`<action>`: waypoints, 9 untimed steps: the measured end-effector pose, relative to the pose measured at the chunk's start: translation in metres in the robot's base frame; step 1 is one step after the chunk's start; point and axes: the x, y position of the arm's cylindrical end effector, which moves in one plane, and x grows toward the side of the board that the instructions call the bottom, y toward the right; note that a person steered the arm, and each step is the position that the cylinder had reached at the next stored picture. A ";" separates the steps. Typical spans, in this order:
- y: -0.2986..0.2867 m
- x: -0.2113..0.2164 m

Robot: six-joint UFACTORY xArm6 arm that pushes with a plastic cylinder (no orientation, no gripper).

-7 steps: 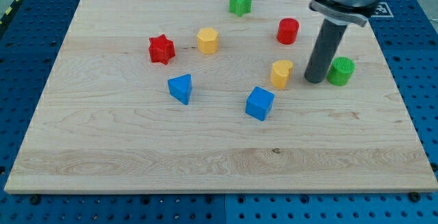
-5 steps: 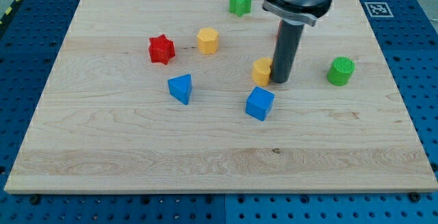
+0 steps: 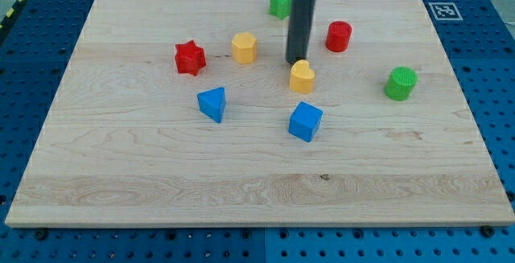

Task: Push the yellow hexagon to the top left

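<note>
The yellow hexagon point(image 3: 245, 47) sits in the upper middle of the wooden board point(image 3: 121, 166), right of the red star point(image 3: 191, 57). My tip point(image 3: 297, 61) is right of the hexagon, about a block's width away, and just behind a yellow heart-shaped block point(image 3: 302, 76), close to touching it. The rod rises toward the view's top and partly covers the green star point(image 3: 279, 2).
A red cylinder point(image 3: 339, 35) is right of the rod. A green cylinder point(image 3: 400, 83) is at the right. A blue triangular block point(image 3: 212, 103) and a blue cube point(image 3: 305, 121) lie below the middle.
My tip has swept left from beside the green cylinder, pushed the yellow heart block left, then moved back to just behind it. The hexagon has not moved.
</note>
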 end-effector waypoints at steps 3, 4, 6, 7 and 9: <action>-0.070 0.001; -0.073 0.000; -0.074 -0.035; -0.074 -0.035; -0.114 -0.035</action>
